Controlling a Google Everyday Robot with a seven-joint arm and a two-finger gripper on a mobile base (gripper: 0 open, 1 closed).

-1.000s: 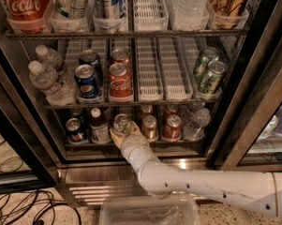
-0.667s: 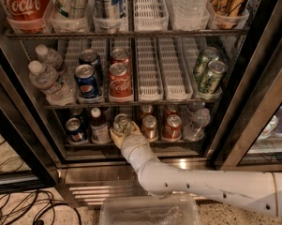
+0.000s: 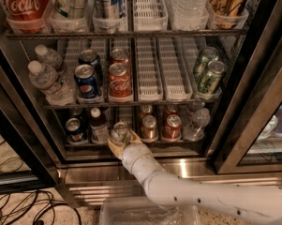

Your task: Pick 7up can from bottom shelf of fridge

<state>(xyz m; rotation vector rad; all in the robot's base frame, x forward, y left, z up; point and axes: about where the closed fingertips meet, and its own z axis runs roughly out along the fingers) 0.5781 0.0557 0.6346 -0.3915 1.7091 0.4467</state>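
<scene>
Your gripper [image 3: 122,140] sits at the front edge of the bottom shelf [image 3: 187,145] of the fridge [image 3: 204,168], reached in on the white arm [image 3: 187,196] that comes up from the lower right. Its tan fingers [image 3: 113,148] press against either side of the 7up can [image 3: 119,131], so you have the can clasped; only its silver top and a sliver of the body show above the gripper. The can stands upright in its lane, just right of a small white-capped bottle [image 3: 99,124] and just left of two red cola cans [image 3: 149,127]. A blue can [image 3: 73,129] stands further left and a water bottle [image 3: 197,123] at the right end. A clear plastic bin [image 3: 131,214] lies on the floor below the arm.
</scene>
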